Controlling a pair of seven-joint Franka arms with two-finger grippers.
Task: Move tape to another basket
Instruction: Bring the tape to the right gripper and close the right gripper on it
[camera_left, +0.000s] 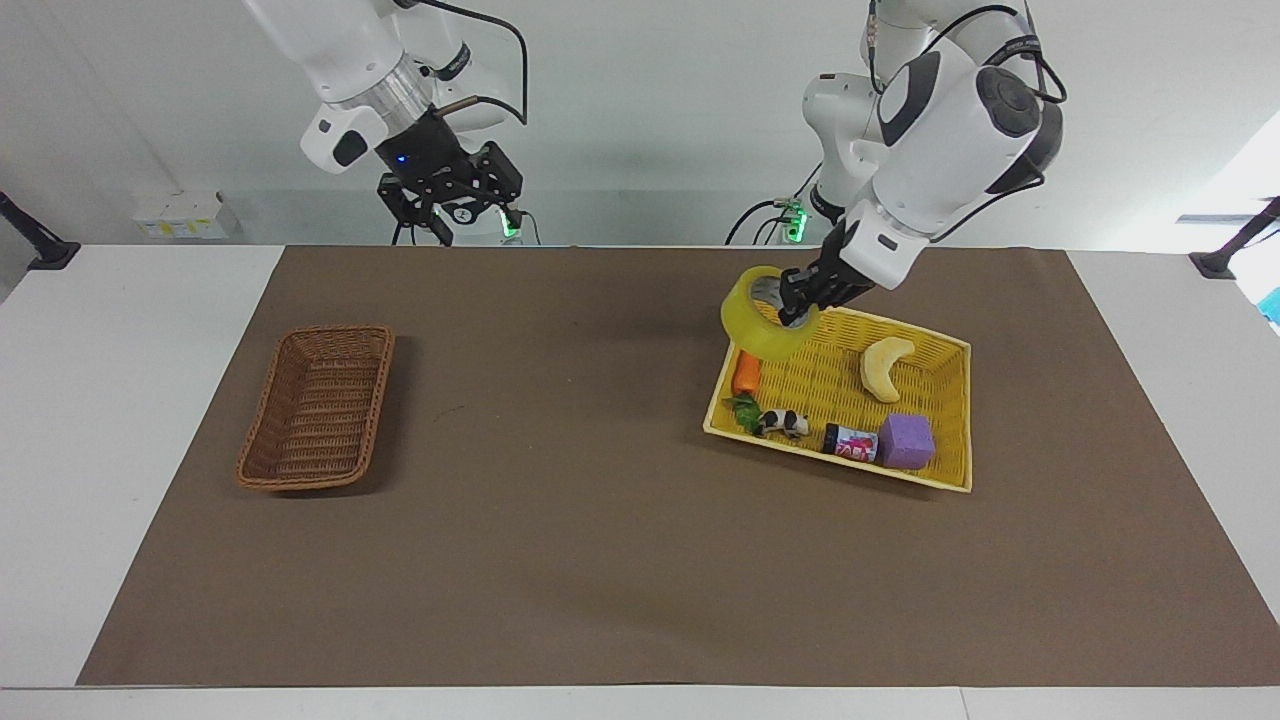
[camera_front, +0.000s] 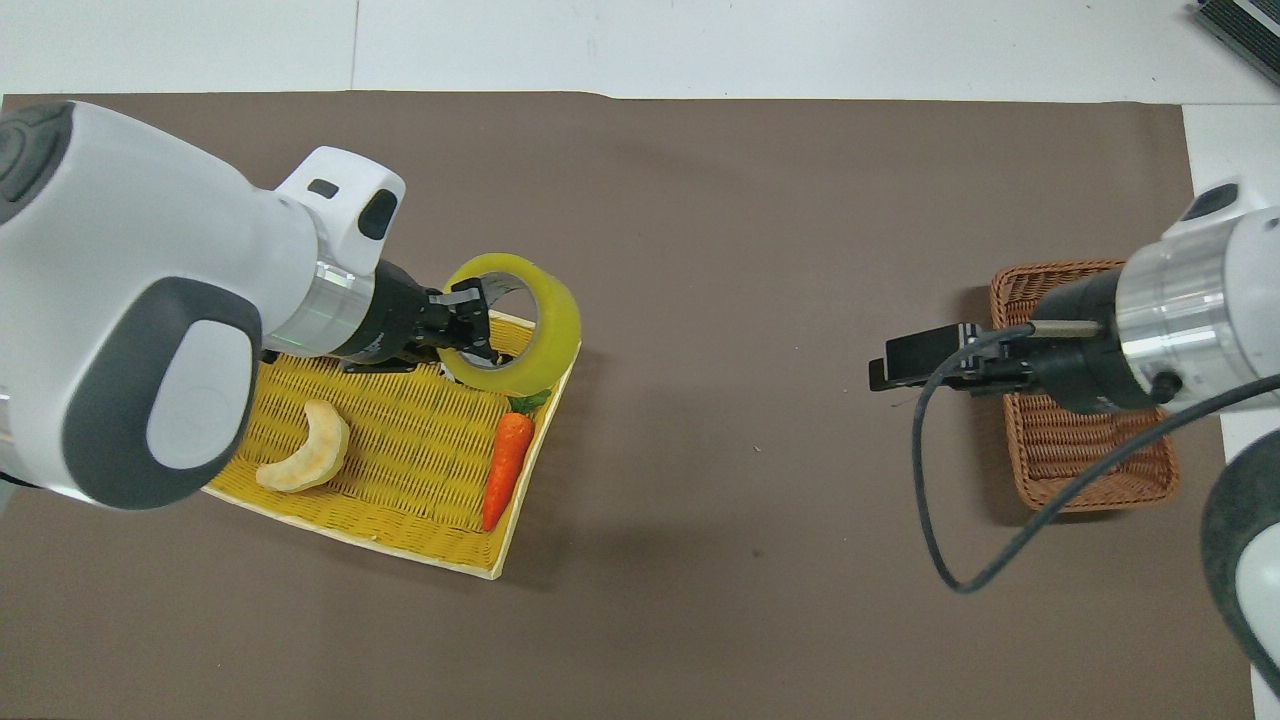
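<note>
Facing view: left pincer (camera_left: 797, 303) pinches translucent yellowish tape roll (camera_left: 762, 326), lifted over yellow woven basket's (camera_left: 950, 400) edge. Carry to brown wicker basket (camera_left: 318, 408) remains, beside spread right pincer (camera_left: 455, 205).
</note>
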